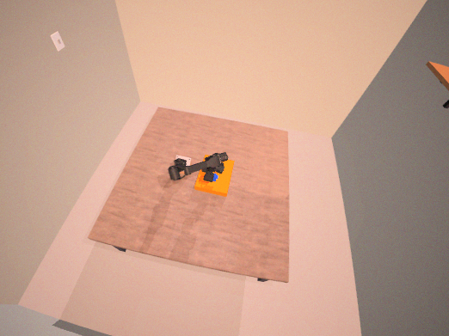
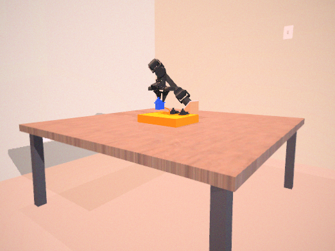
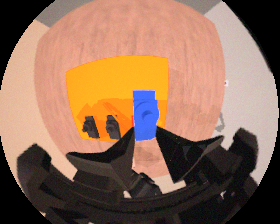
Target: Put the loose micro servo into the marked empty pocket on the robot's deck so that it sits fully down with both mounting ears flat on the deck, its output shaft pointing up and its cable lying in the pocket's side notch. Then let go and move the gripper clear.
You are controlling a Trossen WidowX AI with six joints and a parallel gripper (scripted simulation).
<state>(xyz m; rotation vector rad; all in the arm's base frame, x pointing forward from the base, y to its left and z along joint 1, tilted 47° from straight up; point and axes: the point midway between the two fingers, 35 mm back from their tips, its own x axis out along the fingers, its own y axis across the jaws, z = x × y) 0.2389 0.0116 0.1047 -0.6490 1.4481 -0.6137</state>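
Note:
The blue micro servo (image 2: 159, 104) (image 3: 145, 115) (image 1: 214, 177) is held between my fingers, a little above the orange deck (image 1: 224, 185) (image 2: 167, 120) (image 3: 106, 78). My gripper (image 2: 160, 99) (image 3: 144, 128) (image 1: 211, 176) is shut on the servo and points down over the left end of the deck in the exterior view. Two black servos (image 2: 178, 112) (image 3: 100, 127) sit in the deck beside it. A thin orange cable (image 2: 165, 112) shows under the servo. The marked pocket is hidden behind the servo and fingers.
The deck lies near the middle of a wooden table (image 1: 193, 226) (image 2: 180, 146). The arm's base (image 1: 176, 172) stands to the deck's left in the top view, next to a small white plate (image 1: 182, 157). A tan block (image 2: 194, 106) stands behind the deck.

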